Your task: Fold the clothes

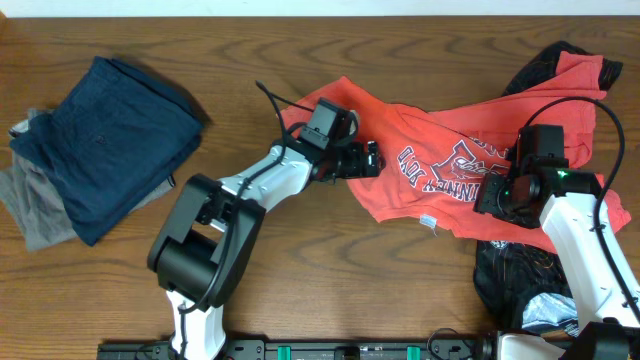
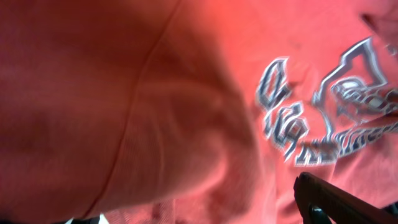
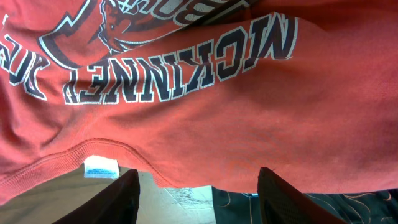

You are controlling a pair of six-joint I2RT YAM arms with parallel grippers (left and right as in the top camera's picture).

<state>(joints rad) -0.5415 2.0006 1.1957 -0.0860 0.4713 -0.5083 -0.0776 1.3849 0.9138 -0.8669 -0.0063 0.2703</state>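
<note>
**Red T-shirt lies crumpled on the right half of the worktop**

The red T-shirt (image 1: pixel 420 120) lies unfolded and wrinkled, chest print (image 1: pixel 455 165) facing up, reaching from the middle of the worktop (image 1: pixel 300 280) to its right edge. Its right part lies over a black printed garment (image 1: pixel 510 280), which shows below and above it. Far to the left, well apart, a folded navy piece (image 1: pixel 110 130) rests on a grey cloth (image 1: pixel 40 215).

The left gripper (image 1: pixel 368 160) is on the shirt's left part, near the sleeve. Its wrist camera shows only one dark finger (image 2: pixel 336 199) over the red cloth, so I cannot tell if it is apart or together. The right gripper (image 3: pixel 198 175) is at the neckline and shoulder edge, fingers apart and nothing between them; through the gap the wood and the black garment are visible.

The print has navy letters with a white outline. In the right wrist view they stand upside down and seem to read "MCKINNEY". A small white and blue label (image 3: pixel 101 168) hangs at the neckline; its writing is too small to read.
</note>
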